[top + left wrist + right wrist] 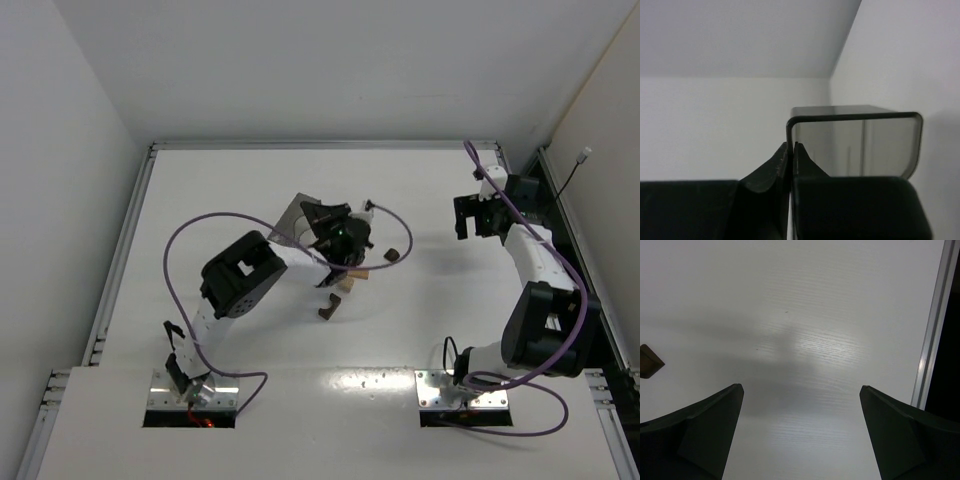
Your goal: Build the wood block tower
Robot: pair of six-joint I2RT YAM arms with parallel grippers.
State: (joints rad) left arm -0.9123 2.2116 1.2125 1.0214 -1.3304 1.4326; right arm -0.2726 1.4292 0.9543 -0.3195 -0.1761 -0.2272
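The left pincer [790, 148] is pressed together on the wall of a dark translucent tray [860, 145]. Just beside it, mid-bench [200, 180], the wood blocks lie scattered: a dark piece [328, 311], a tan one [346, 286] and another dark one [392, 255], all too small to read their long axes. The right pincer [801, 388] hangs wide apart, holding nothing.

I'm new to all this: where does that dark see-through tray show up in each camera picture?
Top external: the tray is just left of centre, tilted.
Left wrist: right of centre, its wall pinched by the left fingers.
Right wrist: not in it.
Shared landmark: those fingers, clamped on the tray in both views showing it.
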